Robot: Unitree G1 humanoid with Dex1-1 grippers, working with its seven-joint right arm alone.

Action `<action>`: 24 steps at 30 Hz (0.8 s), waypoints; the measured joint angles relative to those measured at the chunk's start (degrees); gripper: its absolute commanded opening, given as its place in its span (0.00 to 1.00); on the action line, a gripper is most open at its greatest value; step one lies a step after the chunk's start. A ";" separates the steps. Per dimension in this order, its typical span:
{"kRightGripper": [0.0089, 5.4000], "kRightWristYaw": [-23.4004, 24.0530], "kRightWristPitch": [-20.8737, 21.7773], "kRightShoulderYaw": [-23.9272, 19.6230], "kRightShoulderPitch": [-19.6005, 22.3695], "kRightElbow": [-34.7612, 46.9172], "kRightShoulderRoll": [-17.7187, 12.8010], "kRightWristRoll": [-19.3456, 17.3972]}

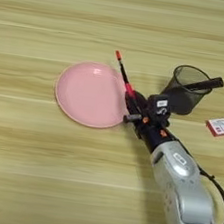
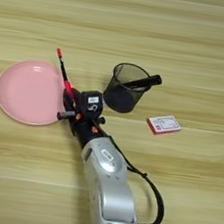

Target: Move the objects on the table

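The end effector [image 1: 135, 107] is clamped on the red-capped pen [image 1: 122, 73], whose tip angles up and away past the rim of the pink plate [image 1: 86, 94] just to its left. The black pen [image 1: 201, 85] already rests in the mesh cup [image 1: 186, 90] to its right. Carrying step; next probably calls for swinging left over the plate, above the counter [image 1: 34, 174].

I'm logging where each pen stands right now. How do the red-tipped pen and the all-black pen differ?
The red-tipped pen is thin, with red at its far tip and near the grip; the all-black pen is thicker and one colour. The red-tipped pen is held in the right end effector by the pink plate; the all-black pen leans in the black mesh cup, its end over the rim. Both are slim pens.
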State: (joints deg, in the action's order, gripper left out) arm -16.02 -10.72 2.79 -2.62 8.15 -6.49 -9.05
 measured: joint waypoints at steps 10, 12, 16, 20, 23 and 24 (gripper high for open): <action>0.14 -0.81 -0.02 2.59 -0.07 -1.13 0.01 1.06; 0.14 -0.92 -0.06 2.77 0.05 -1.57 -0.06 1.16; 0.14 -1.53 -0.36 3.14 0.62 -3.25 -0.43 1.92; 0.14 -1.93 -1.03 3.68 1.35 -4.11 -0.60 2.46; 0.14 -2.00 -1.05 3.80 1.52 -4.68 -0.59 2.89; 0.14 -2.01 -1.05 3.80 1.58 -4.84 -0.59 2.98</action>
State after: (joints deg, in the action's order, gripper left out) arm -18.03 -11.77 6.59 -1.04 3.32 -7.08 -6.06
